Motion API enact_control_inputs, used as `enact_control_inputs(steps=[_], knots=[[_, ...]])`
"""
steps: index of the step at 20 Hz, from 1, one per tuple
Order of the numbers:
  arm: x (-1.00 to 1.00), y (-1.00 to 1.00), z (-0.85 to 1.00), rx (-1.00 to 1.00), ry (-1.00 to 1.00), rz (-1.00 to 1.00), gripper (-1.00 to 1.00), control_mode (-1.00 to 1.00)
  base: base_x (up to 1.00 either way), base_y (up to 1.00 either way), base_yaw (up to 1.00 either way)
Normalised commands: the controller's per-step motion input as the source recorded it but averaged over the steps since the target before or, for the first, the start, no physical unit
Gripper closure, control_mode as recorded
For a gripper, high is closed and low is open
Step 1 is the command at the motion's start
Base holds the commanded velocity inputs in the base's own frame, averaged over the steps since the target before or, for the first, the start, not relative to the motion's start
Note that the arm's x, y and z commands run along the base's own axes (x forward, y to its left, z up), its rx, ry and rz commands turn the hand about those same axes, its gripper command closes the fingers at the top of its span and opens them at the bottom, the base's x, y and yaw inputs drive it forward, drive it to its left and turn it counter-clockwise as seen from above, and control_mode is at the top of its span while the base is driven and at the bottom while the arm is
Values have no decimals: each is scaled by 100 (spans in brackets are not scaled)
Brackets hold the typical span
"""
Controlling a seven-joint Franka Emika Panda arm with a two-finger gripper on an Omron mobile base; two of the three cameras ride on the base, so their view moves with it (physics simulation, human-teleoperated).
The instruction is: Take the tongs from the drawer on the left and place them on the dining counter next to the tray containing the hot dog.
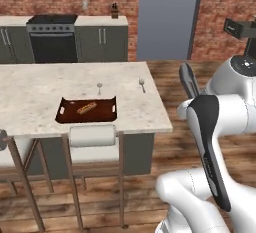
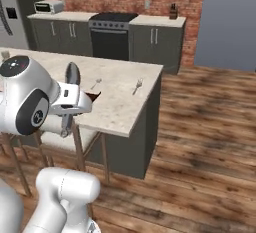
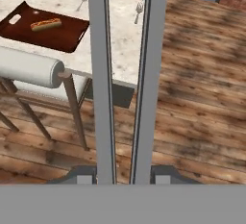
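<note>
So we've got the tongs (image 3: 126, 79) clamped in the gripper (image 3: 124, 175) right now, both grey arms running straight up the hand view between the two fingertips (image 3: 81, 174). In the left base view the tongs (image 1: 189, 79) stick up above the white arm, off the right end of the dining counter (image 1: 35, 89) and over the wooden floor (image 1: 175, 147), not touching the stone top. From the right base view we see them (image 2: 72, 84) upright against the arm too.

The tray (image 1: 87, 110) sits near the front edge of the counter, with the hot dog (image 1: 86, 108) lying inside it, a bit left of middle. In the hand view the tray (image 3: 62, 36) is up in the top left corner, well apart from the tongs' tips.

Two small silver utensils (image 1: 142, 83) lie on the counter beyond the tray. A cushioned stool (image 1: 93, 142) stands tucked in just below the tray, and there's a stove (image 1: 52, 38) back along the brick wall.
</note>
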Motion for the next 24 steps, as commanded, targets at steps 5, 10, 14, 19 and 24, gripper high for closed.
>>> enact_control_inputs(steps=[5, 10, 14, 19, 24], knots=[[0, 0, 0, 0, 0, 0, 100, 100, 1, 87, -26], [0, 0, 0, 0, 0, 0, 100, 100, 18, 58, -15], [0, 0, 0, 0, 0, 0, 100, 100, 24, 1, -2], [0, 0, 0, 0, 0, 0, 100, 100, 35, 0, -2], [0, 0, 0, 0, 0, 0, 100, 100, 52, 0, -1]])
